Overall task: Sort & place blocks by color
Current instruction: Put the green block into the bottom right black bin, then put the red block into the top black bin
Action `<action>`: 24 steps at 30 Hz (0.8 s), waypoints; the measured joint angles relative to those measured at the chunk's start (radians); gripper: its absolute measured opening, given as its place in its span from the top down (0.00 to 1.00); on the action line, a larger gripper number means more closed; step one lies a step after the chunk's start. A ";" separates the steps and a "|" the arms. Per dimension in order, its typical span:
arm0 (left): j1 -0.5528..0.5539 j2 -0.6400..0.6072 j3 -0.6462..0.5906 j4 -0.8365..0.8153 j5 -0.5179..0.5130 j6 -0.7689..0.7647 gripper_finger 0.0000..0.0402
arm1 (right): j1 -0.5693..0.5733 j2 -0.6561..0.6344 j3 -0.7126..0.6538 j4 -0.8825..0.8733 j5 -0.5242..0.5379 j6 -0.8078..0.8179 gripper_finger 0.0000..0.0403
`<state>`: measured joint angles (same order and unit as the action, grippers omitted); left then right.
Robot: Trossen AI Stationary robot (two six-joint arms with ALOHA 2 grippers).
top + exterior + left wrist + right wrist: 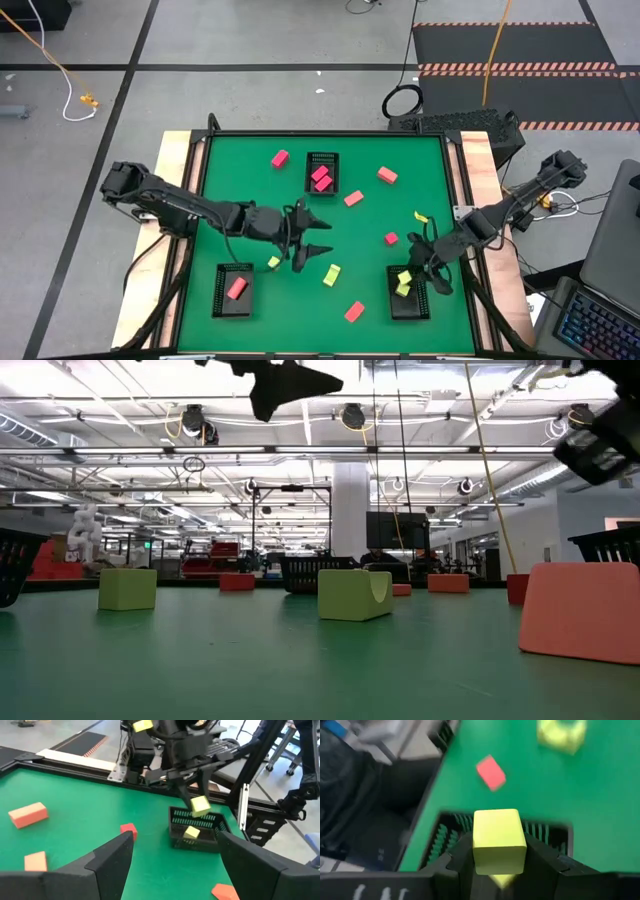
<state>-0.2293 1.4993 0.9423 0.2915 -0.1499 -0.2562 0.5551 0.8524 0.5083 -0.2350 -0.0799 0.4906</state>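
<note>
My right gripper (412, 268) is shut on a yellow-green block (499, 840) above the near-right black mesh tray (420, 305), where another yellow-green block (191, 833) lies. My left gripper (318, 238) hovers open over the table's middle and touches nothing. Loose yellow-green blocks (331, 274) (273, 262) lie near it on the green mat. The far tray (322, 175) holds magenta-pink blocks. A coral-red block (237, 288) lies in the near-left tray (220, 300). My right gripper pinches the yellow-green block between its two fingers, one on each of two opposite side faces (476, 845). The fingers (187, 795) come at it at a slant, about midway between level and straight down. The block is lifted clear and level, straight above the near-right tray.
Other loose blocks lie on the mat: magenta-pink (280, 158), coral-red (387, 175) (353, 198), red (391, 238) (354, 311) and yellow-green (421, 217). A raised black rim (200, 200) borders the mat. There is open mat between the left and far trays.
</note>
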 joint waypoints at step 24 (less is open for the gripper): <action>-0.128 0.219 0.000 0.030 -0.238 0.032 0.28 | 0.036 0.000 0.000 -0.137 0.053 0.074 0.46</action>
<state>-0.3574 1.7180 0.9424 0.3212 -0.3879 -0.2239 0.5911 0.8528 0.5079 -0.3717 -0.0265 0.5644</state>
